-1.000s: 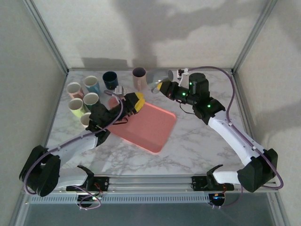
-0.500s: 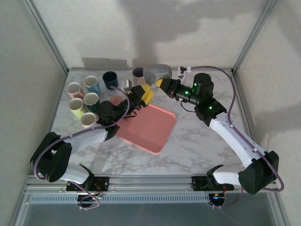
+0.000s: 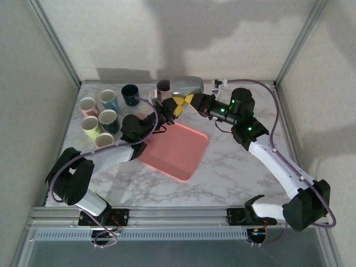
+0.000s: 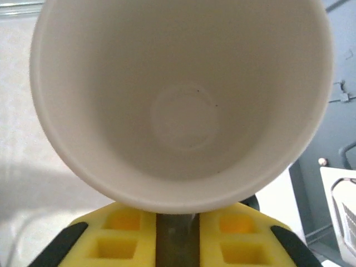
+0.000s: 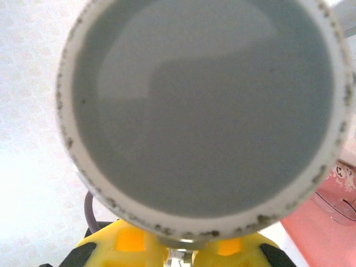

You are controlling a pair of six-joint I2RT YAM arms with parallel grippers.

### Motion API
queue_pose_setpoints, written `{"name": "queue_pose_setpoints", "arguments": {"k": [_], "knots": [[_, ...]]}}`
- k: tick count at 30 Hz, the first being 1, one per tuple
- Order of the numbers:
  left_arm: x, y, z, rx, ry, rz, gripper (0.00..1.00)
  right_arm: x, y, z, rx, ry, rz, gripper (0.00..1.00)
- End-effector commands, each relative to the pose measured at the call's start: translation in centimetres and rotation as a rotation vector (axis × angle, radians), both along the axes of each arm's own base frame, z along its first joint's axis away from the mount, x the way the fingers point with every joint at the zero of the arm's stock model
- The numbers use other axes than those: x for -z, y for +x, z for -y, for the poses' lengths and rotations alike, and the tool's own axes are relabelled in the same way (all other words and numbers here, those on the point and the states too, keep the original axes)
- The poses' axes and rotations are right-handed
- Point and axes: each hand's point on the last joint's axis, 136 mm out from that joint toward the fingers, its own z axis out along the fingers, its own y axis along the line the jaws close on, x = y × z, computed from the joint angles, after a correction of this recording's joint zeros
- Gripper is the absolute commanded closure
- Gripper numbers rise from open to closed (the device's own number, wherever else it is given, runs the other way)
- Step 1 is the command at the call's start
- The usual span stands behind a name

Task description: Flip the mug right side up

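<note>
Clamping the sideways mug [image 3: 188,85], left tool [image 3: 176,104] and right tool [image 3: 190,100] meet near the far table edge [image 3: 256,84].

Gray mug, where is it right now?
Top view, back centre: the gray mug hangs above the table between left gripper and right gripper, beside the pink mug.

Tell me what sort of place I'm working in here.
Probably a lab test cell, not a kitchen: a marble-look table fenced by aluminium posts and plain white walls, with mugs grouped beside a pink tray.
</note>
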Motion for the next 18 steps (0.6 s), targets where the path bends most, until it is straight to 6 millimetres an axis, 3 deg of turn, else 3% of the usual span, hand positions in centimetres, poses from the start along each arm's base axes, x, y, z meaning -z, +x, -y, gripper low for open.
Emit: {"name": "queue_pose_setpoints", "arguments": {"k": [1, 6, 8, 11, 14, 18], "knots": [[-3.0, -0.9, -0.3, 0.023, -0.087, 0.098, 0.99, -3.1, -1.7, 0.1, -0.038, 0.051, 0.106, 1.0], [-3.6, -1.3, -0.5, 0.024, -0.109, 0.14, 1.0, -2.6, -1.4, 0.4, -0.013, 0.018, 0.105, 0.99], [-3.8, -1.3, -0.4, 0.007, -0.084, 0.161, 1.0, -2.2, -1.2, 0.8, 0.015, -0.009, 0.104, 0.84], [-4.3, -0.9, -0.1, -0.036, -0.009, 0.197, 1.0, -1.1, -0.8, 1.8, 0.078, -0.077, 0.094, 0.53], [-4.7, -0.1, 0.1, -0.111, 0.11, 0.231, 1.0, 0.2, -0.6, 3.5, 0.144, -0.169, 0.083, 0.4], [-4.4, 1.6, 0.5, -0.197, 0.302, 0.247, 1.0, 2.5, -0.5, 6.7, 0.241, -0.33, 0.063, 0.34]]}}
